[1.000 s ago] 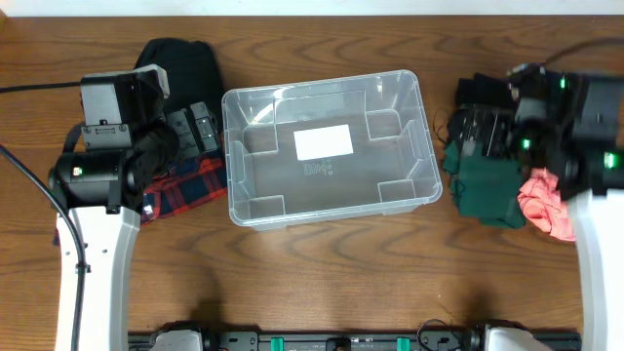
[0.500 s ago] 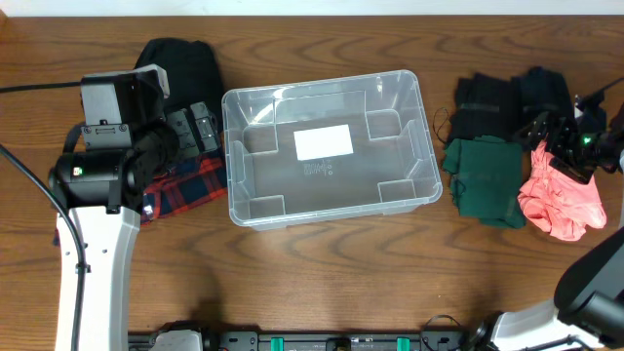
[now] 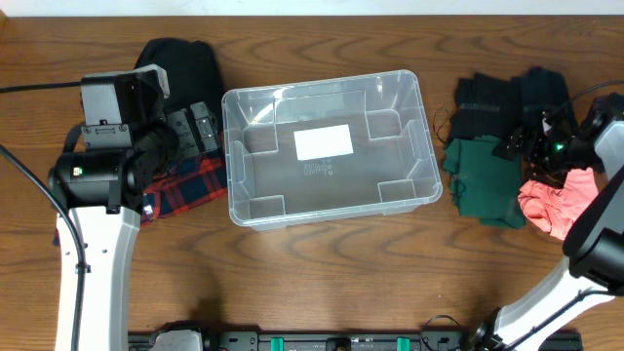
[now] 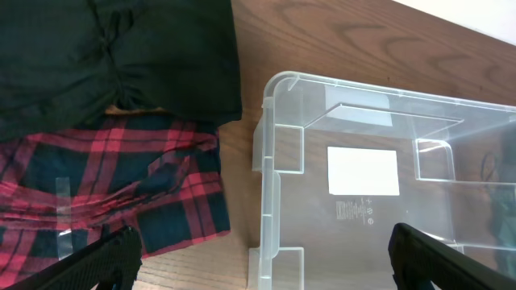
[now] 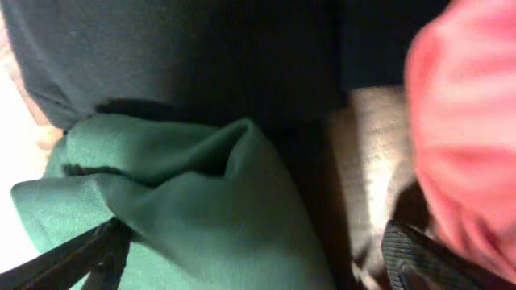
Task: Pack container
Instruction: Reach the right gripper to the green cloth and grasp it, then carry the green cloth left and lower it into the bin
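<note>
The clear container (image 3: pixel 234 156) sits mid-table, empty, with a white label (image 3: pixel 323 142) on its bottom; it also shows in the left wrist view (image 4: pixel 270 173). My left gripper (image 3: pixel 195 127) is open over the red plaid garment (image 3: pixel 190 183), at the container's left wall; its fingertips (image 4: pixel 258 262) spread wide. My right gripper (image 3: pixel 531 146) is open, low over the clothes pile at right. In the right wrist view its fingers (image 5: pixel 258 258) straddle the green garment (image 5: pixel 185 201), with black cloth (image 5: pixel 201 56) above and pink cloth (image 5: pixel 468 121) at right.
A black garment (image 3: pixel 180 63) lies at the back left, above the plaid one. At right are a green garment (image 3: pixel 483 180), black clothes (image 3: pixel 497 97) and a pink garment (image 3: pixel 556 205). The table's front edge has a black rail, with bare wood behind it.
The right gripper came down low onto the clothes between the green and pink garments. The left arm has not moved.
</note>
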Available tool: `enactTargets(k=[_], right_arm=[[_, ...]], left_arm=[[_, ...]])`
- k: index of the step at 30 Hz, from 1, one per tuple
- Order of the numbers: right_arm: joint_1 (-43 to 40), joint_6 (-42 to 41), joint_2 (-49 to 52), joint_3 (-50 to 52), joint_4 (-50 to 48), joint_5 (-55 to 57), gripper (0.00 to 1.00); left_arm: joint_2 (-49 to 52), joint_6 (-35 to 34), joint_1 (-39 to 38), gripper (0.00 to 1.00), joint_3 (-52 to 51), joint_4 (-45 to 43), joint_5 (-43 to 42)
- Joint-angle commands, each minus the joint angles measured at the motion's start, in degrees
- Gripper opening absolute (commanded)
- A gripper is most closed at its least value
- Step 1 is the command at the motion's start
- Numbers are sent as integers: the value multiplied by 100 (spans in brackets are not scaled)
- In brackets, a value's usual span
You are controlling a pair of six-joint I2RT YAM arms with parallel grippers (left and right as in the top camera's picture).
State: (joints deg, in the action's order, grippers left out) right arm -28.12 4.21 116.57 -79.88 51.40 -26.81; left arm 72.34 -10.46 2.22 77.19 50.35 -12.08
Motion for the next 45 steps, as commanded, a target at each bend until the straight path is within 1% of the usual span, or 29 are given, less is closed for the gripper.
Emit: enactTargets(k=[1, 3, 6, 8, 9, 10, 12, 14, 16, 17, 20, 23, 27, 32, 35, 39, 42, 45], right_arm=[[205, 236, 262, -66, -48, -81, 89], [313, 321, 358, -46, -26, -109, 80], [455, 317, 409, -46, 26, -39, 55], [481, 262, 361, -57, 136, -44, 34], [479, 236, 315, -61, 205, -44, 27], [470, 205, 267, -61, 269, -39, 25], [450, 205, 90, -70, 457, -42, 16], [446, 199, -151, -70, 605, -44, 11], [452, 20, -516, -70, 737, -52, 3], [459, -46, -756, -70, 800, -118, 1], [518, -127, -1576, -70, 918, -525, 1], [667, -501, -2483, -70, 837, -922, 1], [1062, -1010, -3576, -70, 442, -1010, 1], [1919, -1803, -4415, -70, -280, -1268, 1], [2603, -2286, -4540, -70, -885, -1480, 1], [3622, -2868, -4365, -68, -1762, -1456, 1], [4312, -3331, -3965, -68, -2411, -1340, 1], [4854, -3842, -3414, -68, -2828, -1102, 1]], left_arm=[[31, 57, 24, 98, 103, 0, -37], [31, 57, 24, 98, 103, 0, -35], [31, 57, 24, 98, 103, 0, -37], [31, 57, 24, 98, 103, 0, -35], [31, 57, 24, 98, 103, 0, -35], [31, 57, 24, 98, 103, 0, -35], [31, 57, 24, 98, 103, 0, -35], [31, 57, 24, 98, 103, 0, -35], [31, 57, 24, 98, 103, 0, -37], [31, 57, 24, 98, 103, 0, -35], [31, 57, 24, 98, 103, 0, -35], [31, 57, 24, 98, 103, 0, -35], [31, 57, 24, 98, 103, 0, -37], [31, 57, 24, 98, 103, 0, -35], [31, 57, 24, 98, 103, 0, -35], [31, 57, 24, 98, 103, 0, -35], [31, 57, 24, 98, 103, 0, -35], [31, 57, 24, 98, 103, 0, -35]])
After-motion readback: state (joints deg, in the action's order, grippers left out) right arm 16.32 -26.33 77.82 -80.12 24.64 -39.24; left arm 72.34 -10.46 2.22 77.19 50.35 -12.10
